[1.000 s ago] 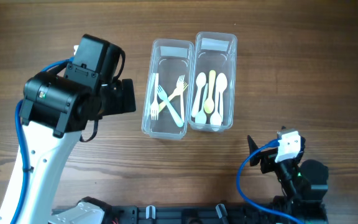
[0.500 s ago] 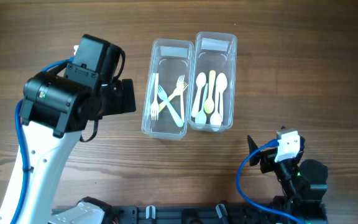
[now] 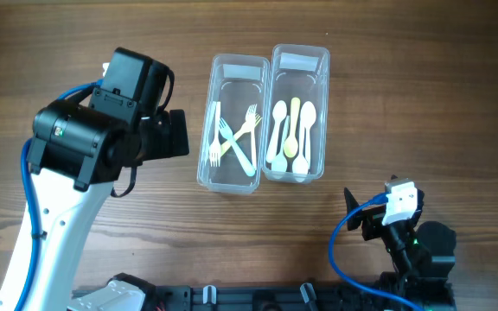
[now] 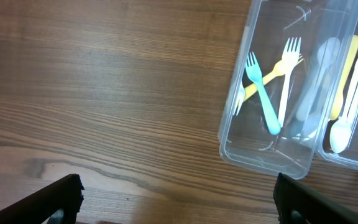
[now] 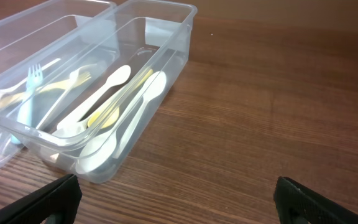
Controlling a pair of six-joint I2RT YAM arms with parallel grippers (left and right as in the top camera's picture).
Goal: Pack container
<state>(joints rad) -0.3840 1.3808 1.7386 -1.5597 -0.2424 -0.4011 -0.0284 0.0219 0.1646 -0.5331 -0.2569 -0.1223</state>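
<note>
Fork container (image 3: 239, 62) and spoon container (image 3: 299, 60) sit side by side near the middle of the wooden table (image 3: 422, 104). Their long walls touch, with the fork container on our left and the spoon container set slightly farther from the arm bases. Both are clear plastic with rounded rims and carry no print that we can make out. Blue, yellow and white forks (image 3: 236, 142) lie crossed in one. Pale spoons (image 3: 292, 134) lie lengthwise in the other.

We see a small green mark (image 3: 59, 131) on the left arm's black housing, too small to read. A white block (image 3: 402, 200) rides on the right arm, and any lettering on it is also too small to tell.

Our left gripper (image 4: 179, 205) hangs high above the table, left of the fork container, without touching it. Its fingers (image 4: 64, 194) are spread wide over bare wood. Our right gripper (image 5: 176, 202) sits low and well apart from the spoon container, near the table's front. Its fingers (image 5: 303, 199) are likewise spread and hold nothing.

Bare wood runs along the outer long wall of each container. A broad strip of it also lies between the containers' near ends and the right arm.
</note>
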